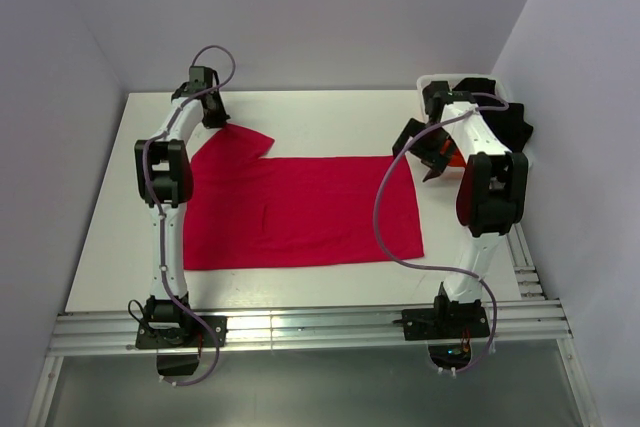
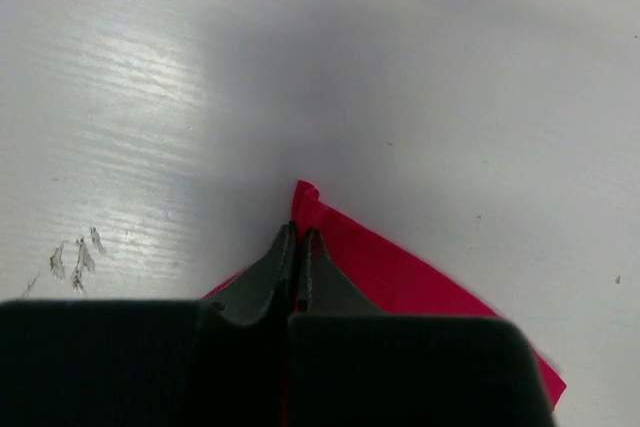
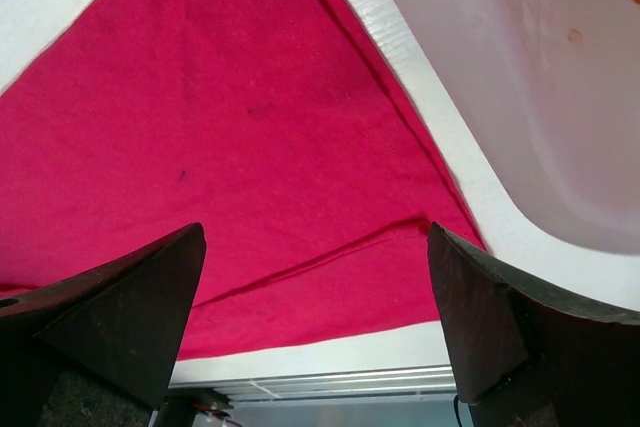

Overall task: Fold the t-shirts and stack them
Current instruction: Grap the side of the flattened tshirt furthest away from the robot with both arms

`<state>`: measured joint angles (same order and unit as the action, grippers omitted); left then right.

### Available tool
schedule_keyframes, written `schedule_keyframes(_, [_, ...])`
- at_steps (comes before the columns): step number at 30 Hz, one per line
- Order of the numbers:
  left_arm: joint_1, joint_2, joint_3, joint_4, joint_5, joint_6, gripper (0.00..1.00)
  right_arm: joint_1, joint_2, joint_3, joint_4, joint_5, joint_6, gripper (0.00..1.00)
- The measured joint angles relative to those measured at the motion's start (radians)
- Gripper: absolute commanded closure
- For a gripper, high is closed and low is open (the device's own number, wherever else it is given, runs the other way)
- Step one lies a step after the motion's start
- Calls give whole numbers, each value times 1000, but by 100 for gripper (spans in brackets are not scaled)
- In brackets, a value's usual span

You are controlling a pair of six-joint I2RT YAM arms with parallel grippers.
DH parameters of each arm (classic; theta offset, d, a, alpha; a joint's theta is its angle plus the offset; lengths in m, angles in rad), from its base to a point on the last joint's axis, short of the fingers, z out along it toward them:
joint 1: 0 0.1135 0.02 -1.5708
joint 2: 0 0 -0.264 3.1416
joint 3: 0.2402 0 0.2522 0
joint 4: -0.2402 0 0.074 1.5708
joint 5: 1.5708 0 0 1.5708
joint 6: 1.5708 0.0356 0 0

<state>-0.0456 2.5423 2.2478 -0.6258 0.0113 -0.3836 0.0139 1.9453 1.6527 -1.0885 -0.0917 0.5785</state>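
Note:
A crimson-red t-shirt (image 1: 300,212) lies spread flat on the white table (image 1: 330,112), one sleeve pointing to the far left. My left gripper (image 1: 215,119) is at that sleeve's tip. In the left wrist view, the left gripper (image 2: 298,237) is shut with a thin strip of the red t-shirt (image 2: 400,267) pinched between its jaws. My right gripper (image 1: 436,159) hangs above the shirt's right edge. In the right wrist view, the right gripper (image 3: 315,232) stands wide open over the red t-shirt (image 3: 220,127), holding nothing. A black t-shirt (image 1: 515,127) and an orange one (image 1: 455,159) lie in the basket.
A white basket (image 1: 470,80) stands at the far right corner, and its smooth wall (image 3: 520,97) is close beside the right gripper. The metal rail (image 1: 320,327) runs along the table's near edge. Grey walls enclose the table on three sides.

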Motion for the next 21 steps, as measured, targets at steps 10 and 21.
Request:
schedule_keyframes(10, [-6,-63,-106,14,-42,-58,100,1,23,56,27,-34,-1,2])
schedule_keyframes(21, [-5,-78,-114,-27,-34,-92,100,2,44,127,51,-28,-5,2])
